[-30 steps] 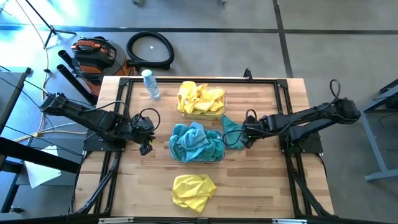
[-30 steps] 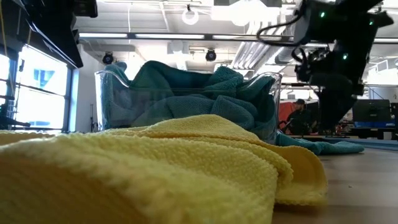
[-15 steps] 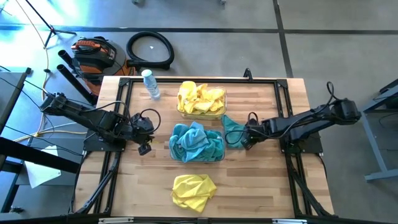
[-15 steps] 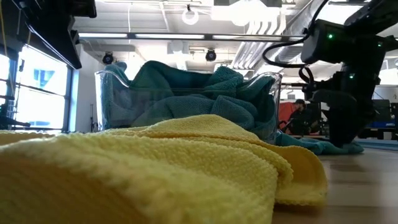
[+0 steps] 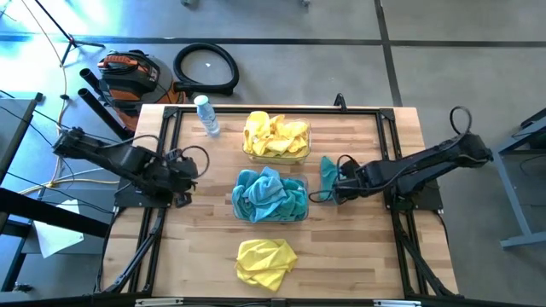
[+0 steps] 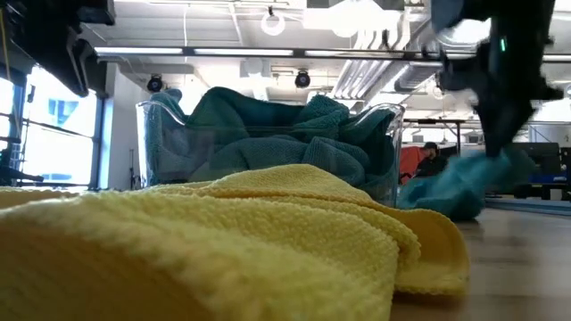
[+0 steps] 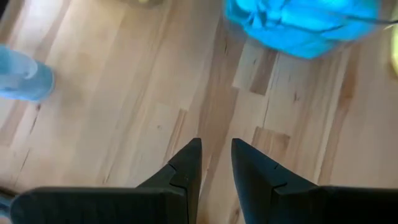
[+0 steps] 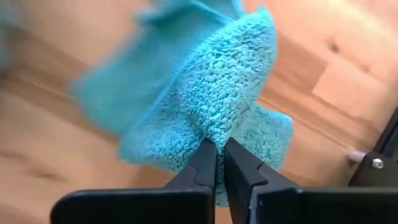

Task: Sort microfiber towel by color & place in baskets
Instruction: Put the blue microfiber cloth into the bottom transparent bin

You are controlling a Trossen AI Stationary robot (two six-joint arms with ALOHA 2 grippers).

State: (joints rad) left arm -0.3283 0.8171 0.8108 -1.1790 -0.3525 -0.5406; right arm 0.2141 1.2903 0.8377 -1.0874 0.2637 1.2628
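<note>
The right gripper (image 8: 216, 155), which stood open a second ago beside the basket of teal cloths, has now pressed its two dark fingers together on a fold of the loose teal-blue fuzzy microfiber towel (image 5: 328, 170). The towel no longer lies spread flat against the basket; it is bunched and, as far as the blurred low view lets me judge, partly raised from the table. So the pick looks done, and what remains for this cloth is the carry to the clear plastic basket holding teal towels (image 5: 270, 195) just beside it.

The clear plastic basket with yellow towels (image 5: 275, 136) stands behind that one, and a crumpled yellow microfiber towel (image 5: 265, 260) lies unsorted near the front edge.

The left gripper (image 7: 216, 163) waits at the left side of the table, its fingers a little apart and holding nothing.

The surface is a light wooden table top (image 5: 358, 247) in a black frame, with a clear plastic water bottle (image 5: 206, 114) at the back left. Beyond it is a grey floor with a coiled black hose (image 5: 206, 68) and an orange and black machine (image 5: 128, 72).
</note>
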